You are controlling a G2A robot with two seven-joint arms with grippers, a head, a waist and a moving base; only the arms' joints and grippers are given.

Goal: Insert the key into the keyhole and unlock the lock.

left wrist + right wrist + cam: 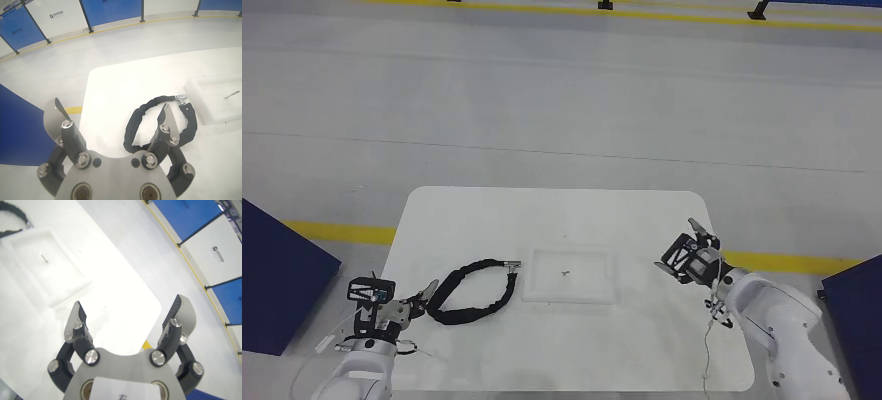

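Key v. small; lock pt. hidden.

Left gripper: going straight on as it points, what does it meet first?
Likely the lock: its black loop lies on the table just ahead of the open left gripper. Its height above the loop is unclear.

Right gripper spread over table, likely key lying in tray
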